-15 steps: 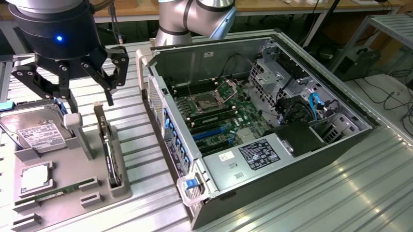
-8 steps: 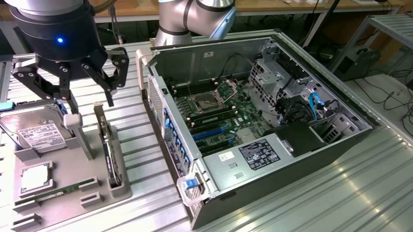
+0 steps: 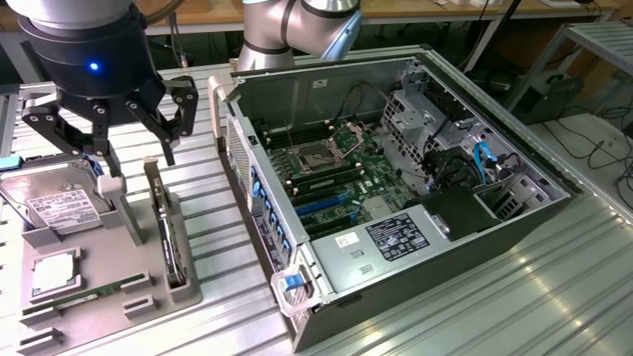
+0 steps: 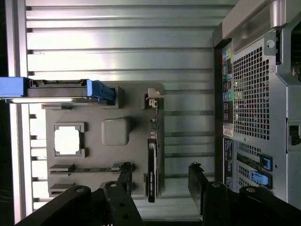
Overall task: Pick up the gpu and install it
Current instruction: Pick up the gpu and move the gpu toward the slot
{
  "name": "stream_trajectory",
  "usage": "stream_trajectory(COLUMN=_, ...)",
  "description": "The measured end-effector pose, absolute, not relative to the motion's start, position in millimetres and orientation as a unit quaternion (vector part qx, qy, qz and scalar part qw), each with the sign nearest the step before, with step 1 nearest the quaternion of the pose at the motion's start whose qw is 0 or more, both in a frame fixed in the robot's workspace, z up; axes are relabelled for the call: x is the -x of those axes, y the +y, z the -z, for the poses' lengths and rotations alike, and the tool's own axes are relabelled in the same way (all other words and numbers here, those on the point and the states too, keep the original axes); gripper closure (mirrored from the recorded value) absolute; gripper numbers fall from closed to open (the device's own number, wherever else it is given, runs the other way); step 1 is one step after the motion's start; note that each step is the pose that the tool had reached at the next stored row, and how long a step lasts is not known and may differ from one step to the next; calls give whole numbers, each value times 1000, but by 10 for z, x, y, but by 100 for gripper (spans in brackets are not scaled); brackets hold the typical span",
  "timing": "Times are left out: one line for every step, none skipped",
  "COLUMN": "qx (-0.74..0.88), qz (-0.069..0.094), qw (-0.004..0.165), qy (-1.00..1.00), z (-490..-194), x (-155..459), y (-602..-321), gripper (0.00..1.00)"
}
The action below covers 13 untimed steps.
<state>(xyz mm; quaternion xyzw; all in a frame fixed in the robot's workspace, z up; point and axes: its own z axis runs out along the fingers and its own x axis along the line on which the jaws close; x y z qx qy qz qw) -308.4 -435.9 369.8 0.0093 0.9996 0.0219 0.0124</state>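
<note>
Ribbed silver metal makes up the bench (image 3: 554,297). Near its edge on the exterior view's left lies a grey tray (image 3: 118,252) full of parts. The gpu (image 3: 163,222) stands on its thin edge in a slot of that tray, on the side next to the open computer case (image 3: 396,185). A hard drive (image 3: 55,200), a square chip (image 3: 55,271) and a memory stick (image 3: 89,293) sit in the tray too. The gripper (image 3: 136,159) hangs just above the gpu, its jaws wide apart and holding nothing.
</note>
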Motion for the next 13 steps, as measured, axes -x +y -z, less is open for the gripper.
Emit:
stream_trajectory(qx=-9, qz=-22, qw=12, qy=1000, z=-3694, x=3084, y=-4359, gripper=40)
stream_trajectory(qx=-9, qz=-22, qw=12, qy=1000, z=-3689, x=3084, y=-4359, gripper=40)
stream_trajectory(qx=-9, qz=-22, qw=12, qy=1000, z=-3682, x=3084, y=-4359, gripper=40)
stream_trajectory(qx=-9, qz=-22, qw=12, qy=1000, z=-3678, x=3084, y=-4359, gripper=40)
stream_trajectory(qx=-9, qz=-22, qw=12, qy=1000, z=-3675, x=3084, y=-4359, gripper=40)
stream_trajectory(qx=-9, qz=-22, qw=12, qy=1000, z=-3672, x=3084, y=-4359, gripper=40)
stream_trajectory(qx=-9, qz=-22, qw=12, qy=1000, z=-3668, x=3084, y=-4359, gripper=40)
stream_trajectory(qx=-9, qz=-22, qw=12, qy=1000, z=-3663, x=3084, y=-4359, gripper=40)
stream_trajectory(qx=-9, qz=-22, qw=12, qy=1000, z=-3660, x=3084, y=-4360, gripper=40)
stream_trajectory(qx=-9, qz=-22, qw=12, qy=1000, z=-3658, x=3084, y=-4360, gripper=40)
stream_trajectory(qx=-9, qz=-22, qw=12, qy=1000, z=-3656, x=3084, y=-4360, gripper=40)
stream_trajectory(qx=-9, qz=-22, qw=12, qy=1000, z=-3653, x=3084, y=-4360, gripper=40)
stream_trajectory(qx=-9, qz=-22, qw=12, qy=1000, z=-3649, x=3084, y=-4360, gripper=40)
